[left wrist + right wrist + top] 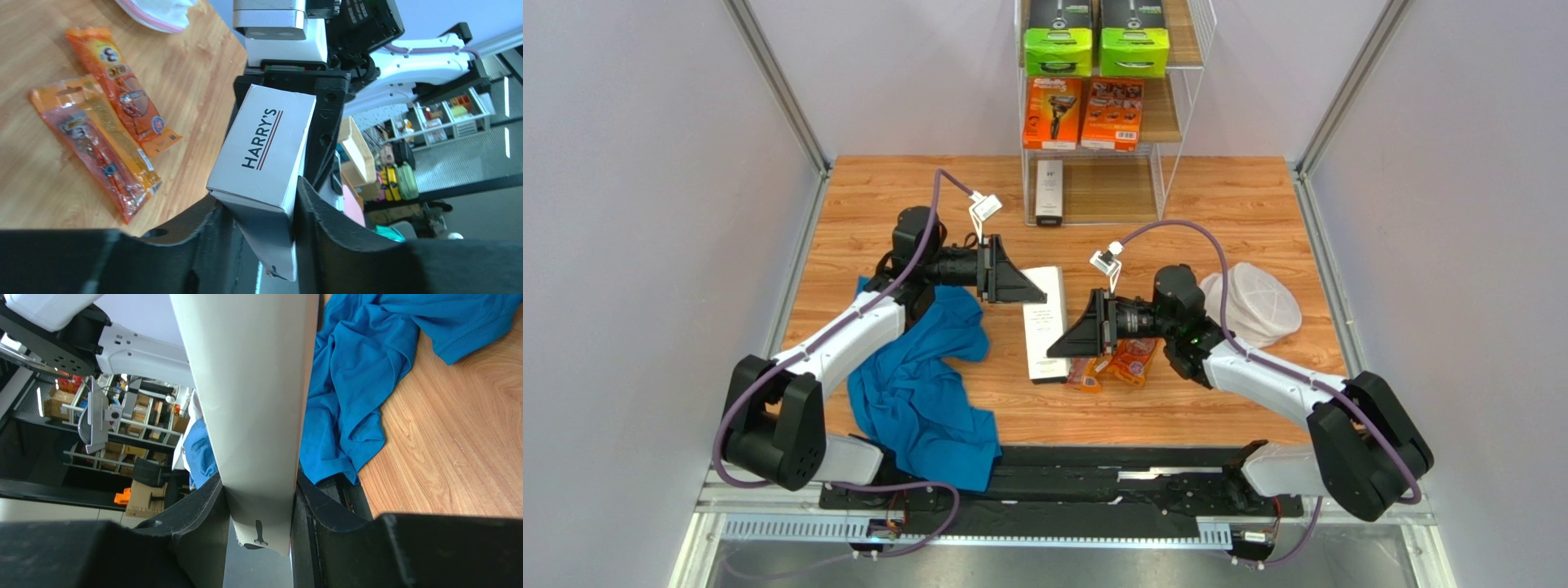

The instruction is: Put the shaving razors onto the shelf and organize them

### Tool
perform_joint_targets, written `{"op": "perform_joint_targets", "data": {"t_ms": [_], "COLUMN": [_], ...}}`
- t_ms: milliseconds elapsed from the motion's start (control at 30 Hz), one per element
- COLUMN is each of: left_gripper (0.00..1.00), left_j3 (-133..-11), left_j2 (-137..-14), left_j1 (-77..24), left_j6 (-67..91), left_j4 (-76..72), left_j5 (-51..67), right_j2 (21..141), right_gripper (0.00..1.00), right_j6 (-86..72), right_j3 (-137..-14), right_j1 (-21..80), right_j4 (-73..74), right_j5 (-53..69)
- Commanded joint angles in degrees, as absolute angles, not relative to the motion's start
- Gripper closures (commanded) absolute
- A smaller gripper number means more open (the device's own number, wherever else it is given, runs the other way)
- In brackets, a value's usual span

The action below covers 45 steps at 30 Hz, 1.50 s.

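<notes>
Top external: I hold one white box (1046,325) over the worktop (1259,208).
Left tool (1028,288): clenched on its far end.
Right tool (1069,343): clenched on its near end.
Box axis: points at shelf (1112,190), directly beyond; left arm nearer.

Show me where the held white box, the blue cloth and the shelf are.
white box (263,147): left wrist view, printed top face.
blue cloth (922,386): top view, its middle.
shelf (1112,190): top view, bottom board.

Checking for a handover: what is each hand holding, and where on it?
Both grip the same slim white box: left hand toward its far end, right hand toward its near end.
</notes>
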<state>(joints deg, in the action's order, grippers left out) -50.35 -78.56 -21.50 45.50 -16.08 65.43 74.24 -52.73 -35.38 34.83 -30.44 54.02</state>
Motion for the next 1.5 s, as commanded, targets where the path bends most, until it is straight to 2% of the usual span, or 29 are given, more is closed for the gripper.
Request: {"op": "perform_joint_targets", "data": {"t_ms": [0, 33, 100, 133, 200, 233, 333, 433, 533, 767, 967, 1233, 1467], "left_gripper": [0.64, 0.71, 0.73, 0.75, 0.76, 0.77, 0.77, 0.77, 0.77, 0.79, 0.80, 0.81, 0.81], "left_j3": [-53.0, -53.4, -54.3, -54.4, -54.9, -55.2, -55.9, -55.7, -55.5, -55.7, -54.9, -54.0, -54.1], "left_j2": [-77.5, -77.6, -77.6, -77.4, -77.2, -77.1, -76.6, -76.4, -76.6, -78.3, -81.6, -81.3, -81.7], "left_j1": [-23.5, -23.8, -24.0, -24.0, -24.0, -23.9, -23.9, -23.8, -23.8, -23.9, -23.8, -23.8, -23.6], "left_j6": [40.7, 39.9, 39.3, 39.5, 40.6, 41.1, 44.2, 50.0, 56.4, 67.4, 74.2, 73.4, 72.4], "left_j4": [-15.0, -13.8, -11.9, -11.8, -11.8, -12.0, -13.5, -18.4, -24.3, -35.3, -44.1, -43.7, -42.2], "left_j5": [72.2, 71.9, 70.7, 70.0, 67.4, 66.5, 62.3, 57.9, 54.1, 49.0, 48.6, 49.4, 47.5], "right_j2": [74.4, 74.4, 73.7, 73.2, 71.7, 69.4, 63.3, 55.9, 50.6, 42.2, 42.2, 44.8, 43.3], "right_gripper": [0.76, 0.73, 0.67, 0.57, 0.45, 0.35, 0.18, 0.08, 0.04, 0.04, 0.16, 0.19, 0.24], "right_j6": [-52.5, -52.1, -51.4, -51.0, -51.0, -51.2, -52.6, -54.8, -55.6, -60.7, -63.5, -63.5, -63.5], "right_j3": [-38.9, -39.0, -39.1, -38.6, -37.5, -36.6, -33.0, -29.3, -26.4, -19.8, -18.0, -19.9, -18.5], "right_j1": [34.9, 35.0, 34.8, 34.9, 34.9, 34.9, 34.8, 34.9, 34.8, 34.9, 35.0, 35.1, 35.9], "right_j4": [-30.5, -30.2, -27.8, -26.3, -25.1, -25.0, -24.7, -24.3, -21.1, -23.6, -26.4, -33.6, -34.0], "right_j5": [52.9, 52.6, 50.1, 49.0, 44.3, 42.7, 35.6, 29.3, 23.6, 20.1, 17.9, 18.4, 20.5]}}
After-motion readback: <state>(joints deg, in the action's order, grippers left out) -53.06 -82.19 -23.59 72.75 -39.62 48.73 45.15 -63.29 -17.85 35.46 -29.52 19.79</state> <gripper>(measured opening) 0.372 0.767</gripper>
